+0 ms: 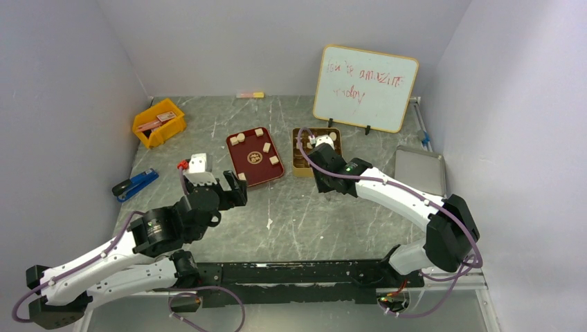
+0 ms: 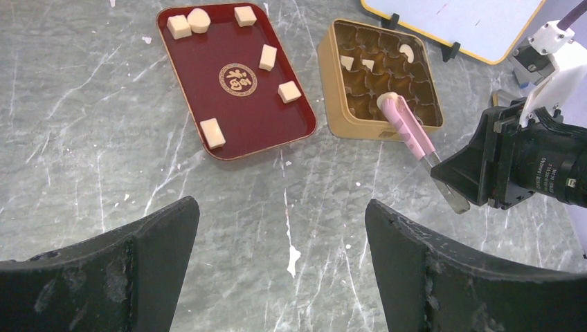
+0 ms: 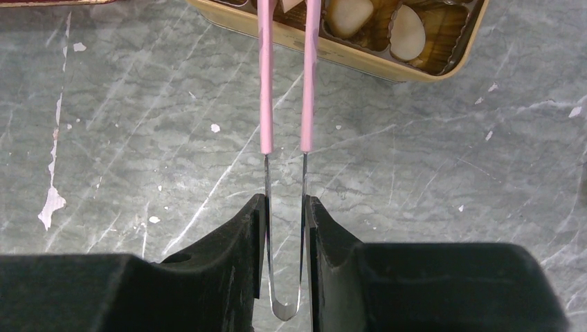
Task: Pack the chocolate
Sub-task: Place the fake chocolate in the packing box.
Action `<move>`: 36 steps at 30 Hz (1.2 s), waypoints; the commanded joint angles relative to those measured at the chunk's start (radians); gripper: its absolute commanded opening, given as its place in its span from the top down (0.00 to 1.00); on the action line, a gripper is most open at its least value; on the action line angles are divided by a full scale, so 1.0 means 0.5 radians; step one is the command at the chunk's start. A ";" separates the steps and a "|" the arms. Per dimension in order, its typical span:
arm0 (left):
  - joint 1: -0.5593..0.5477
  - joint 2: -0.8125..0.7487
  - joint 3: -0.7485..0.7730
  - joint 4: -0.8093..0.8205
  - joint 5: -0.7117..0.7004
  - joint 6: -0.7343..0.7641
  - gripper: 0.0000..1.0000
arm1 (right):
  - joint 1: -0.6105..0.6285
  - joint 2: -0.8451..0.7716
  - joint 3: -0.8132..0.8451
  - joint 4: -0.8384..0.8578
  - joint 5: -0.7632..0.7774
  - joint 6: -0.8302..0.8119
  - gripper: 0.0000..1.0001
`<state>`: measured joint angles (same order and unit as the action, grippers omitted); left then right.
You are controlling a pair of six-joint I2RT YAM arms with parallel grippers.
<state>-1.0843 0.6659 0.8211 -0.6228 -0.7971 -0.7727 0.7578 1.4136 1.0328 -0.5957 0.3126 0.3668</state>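
The right hand (image 3: 285, 214) pinches pink-sleeved tweezers (image 3: 266, 90) whose tips reach into the gold tin (image 3: 360, 61) — chocolate (image 3: 348, 14) sits in its cups there. More pieces lie on the red tray (image 2: 235, 117) beside the tin — the left hand (image 2: 282, 228) hangs spread wide, near it.

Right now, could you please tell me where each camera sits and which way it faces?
Top external: high behind the bases, looking down on the table; left arm, right arm, red tray and gold tin show.
Left wrist: on the left arm, facing tray and tin across the table; the open left tool frames the bottom.
Right wrist: low over the table, facing the tin's near wall; the right tool grips pink tweezers.
Shared: both wrist views show tweezers and tin.
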 commanded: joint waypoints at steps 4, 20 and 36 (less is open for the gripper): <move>-0.010 0.014 0.022 0.067 0.016 -0.007 0.06 | -0.005 -0.053 0.011 0.090 0.018 -0.007 0.73; -0.010 0.024 0.030 0.066 0.022 -0.010 0.06 | -0.005 -0.066 0.038 0.096 0.008 -0.022 0.74; -0.010 0.010 0.008 0.057 0.018 -0.044 0.06 | 0.036 0.163 0.422 0.080 -0.105 -0.092 0.76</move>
<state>-1.0843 0.6777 0.8211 -0.6102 -0.7830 -0.7799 0.7624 1.4570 1.1728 -0.5869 0.2775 0.3370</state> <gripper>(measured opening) 0.941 0.244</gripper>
